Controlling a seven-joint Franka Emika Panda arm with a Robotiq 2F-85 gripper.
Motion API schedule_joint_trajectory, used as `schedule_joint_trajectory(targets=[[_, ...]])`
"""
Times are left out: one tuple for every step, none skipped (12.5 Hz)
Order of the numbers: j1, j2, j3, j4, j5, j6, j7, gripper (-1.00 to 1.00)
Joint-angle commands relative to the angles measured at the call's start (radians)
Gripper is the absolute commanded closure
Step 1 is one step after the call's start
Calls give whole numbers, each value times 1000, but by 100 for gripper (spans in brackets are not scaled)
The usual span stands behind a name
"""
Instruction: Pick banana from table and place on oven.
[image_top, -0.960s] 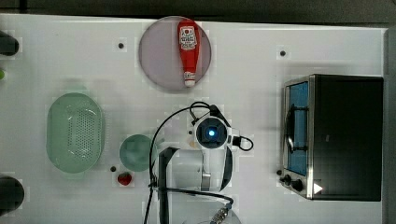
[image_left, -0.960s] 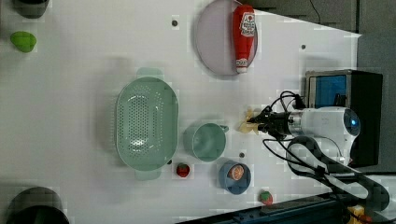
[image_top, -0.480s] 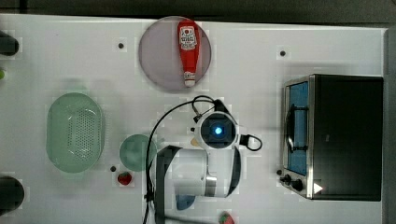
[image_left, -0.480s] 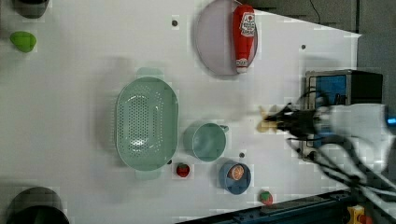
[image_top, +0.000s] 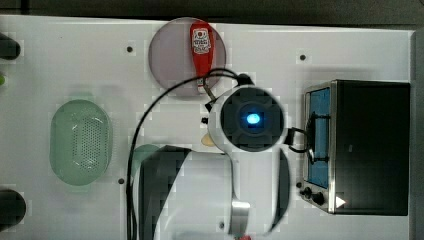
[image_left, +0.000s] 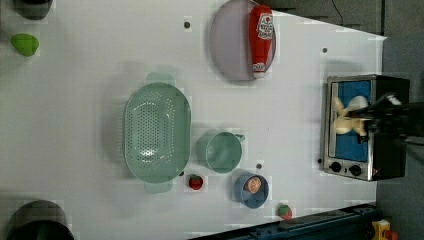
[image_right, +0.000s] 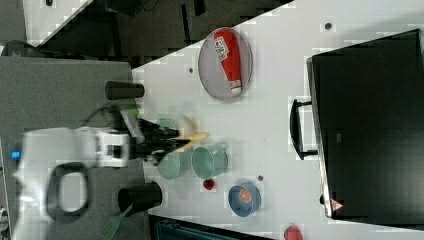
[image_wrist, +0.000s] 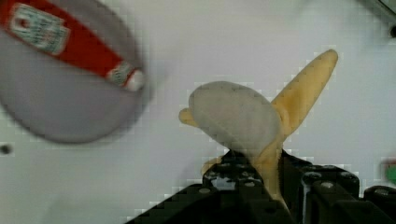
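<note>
Step in hand: the carry. The banana (image_wrist: 252, 126) was off the table (image_top: 60, 55) and on its way to the oven (image_top: 372, 145); placing was not yet done.
Jaws: the gripper (image_wrist: 261, 179) was clenched on the banana's lower end, with the peel strips and whitish tip sticking out past the fingers.
Banana's place: in the left view it hung in front of the oven's blue glass door; in the right view it was over the green cups, well short of the oven. It appeared lifted above the table, not resting on anything.
Next move, as I judged it: travel on toward the oven, get over the black top, lower, then release.
Edges: the oven's door handle (image_right: 296, 129) and front frame faced the approach, so the banana would need to clear the front top edge.
Open room: bare white table lay between arm and oven in the top view; the ketchup bottle (image_top: 201, 47) on its plate (image_top: 167, 50) sat off to one side.
</note>
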Motion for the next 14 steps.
schedule_joint_trajectory(targets=[[-27,-11,-47,126,-19,-98,30,57],[-33,-10,-78,158,-20,-115,20,57],[-39,-9,-111,174,-22,-119,-2,56],[-45,-4,-149,181,-24,-119,-37,57],[-52,5,-191,181,-25,-119,-94,57],[-56,20,-235,181,-25,-115,-166,57],[-60,41,-281,181,-26,-104,-241,57],[-63,67,-324,182,-26,-80,-312,57],[-66,98,-367,183,-28,-41,-376,57],[-67,132,-405,186,-30,8,-441,57],[-68,167,-441,191,-36,58,-513,57],[-69,203,-471,196,-36,101,-587,57],[-70,238,-497,203,-36,134,-658,57],[-71,271,-521,215,-36,150,-715,57]])
